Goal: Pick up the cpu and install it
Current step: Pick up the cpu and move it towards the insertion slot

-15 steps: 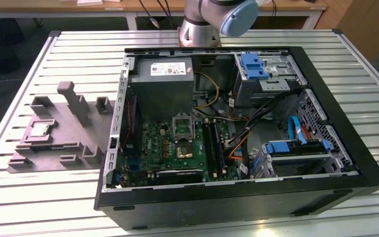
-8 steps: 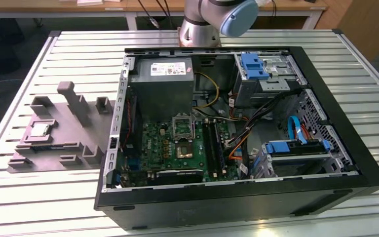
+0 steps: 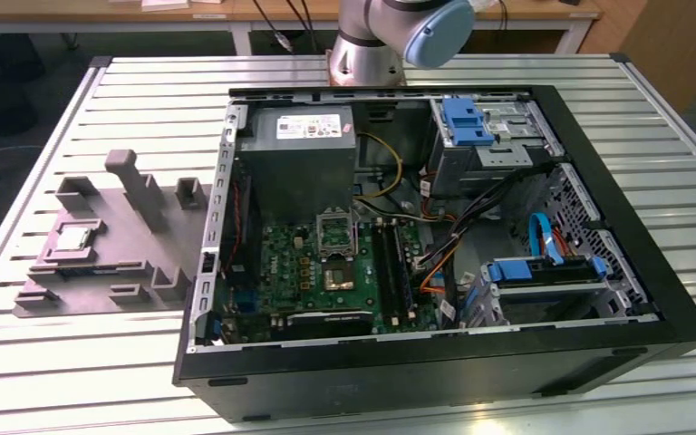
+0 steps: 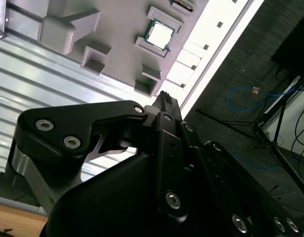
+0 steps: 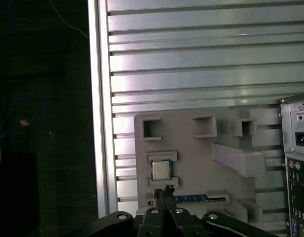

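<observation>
A slatted metal table point(image 3: 687, 181) stands on dark floor point(image 4: 231, 49), a wooden desk point(image 3: 70, 11) behind it.

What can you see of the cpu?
The cpu is a small, flat, square chip with a silvery metal top and a narrow greenish border. It lies flat in a recess of the grey fixture on the slatted table, outside the computer case. The gripper is apart from it.

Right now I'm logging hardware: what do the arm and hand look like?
In the exterior view the arm is silvery metal with a pale blue joint cap. In the second wrist view the hand is matte black linked bars with round silver screws.
</observation>
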